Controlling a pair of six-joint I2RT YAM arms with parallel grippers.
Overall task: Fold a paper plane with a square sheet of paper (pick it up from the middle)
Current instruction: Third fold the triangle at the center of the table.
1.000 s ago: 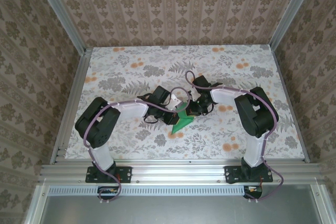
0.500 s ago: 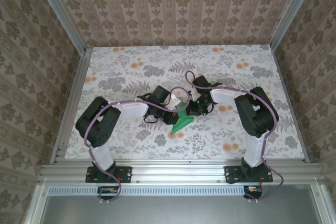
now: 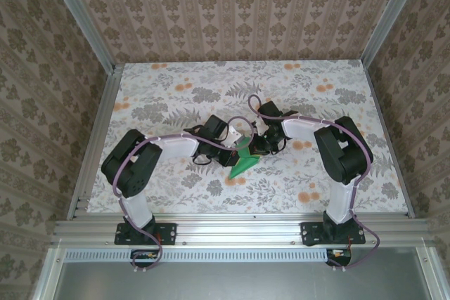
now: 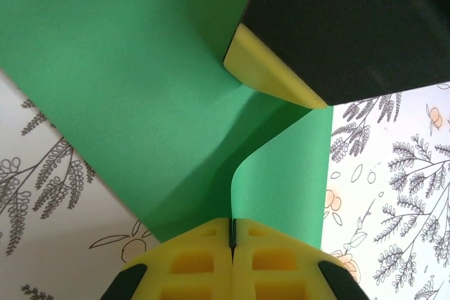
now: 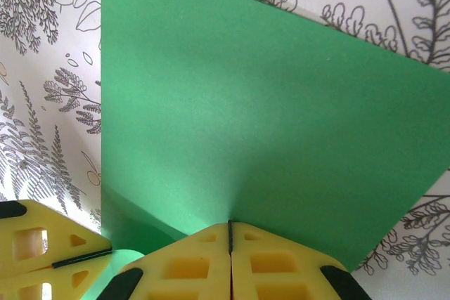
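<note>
The bright green sheet of paper (image 3: 242, 165) lies folded into a pointed wedge at the table's middle, its tip toward the near left. Both grippers meet over its far end. My left gripper (image 3: 238, 151) is shut on a raised flap edge of the paper (image 4: 140, 89), which curls up into the closed yellow jaws (image 4: 231, 228). My right gripper (image 3: 253, 148) is shut on the paper (image 5: 246, 117) too, with the sheet running straight into its closed tips (image 5: 230, 228). The right gripper's yellow pad (image 4: 271, 72) presses the paper close by. The left gripper's fingers (image 5: 35, 244) show at the lower left.
The floral tabletop (image 3: 316, 89) spreads on all sides of the paper. Aluminium rails run along the near edge (image 3: 232, 226) and the left side (image 3: 95, 145). Patterned walls close the back and both sides.
</note>
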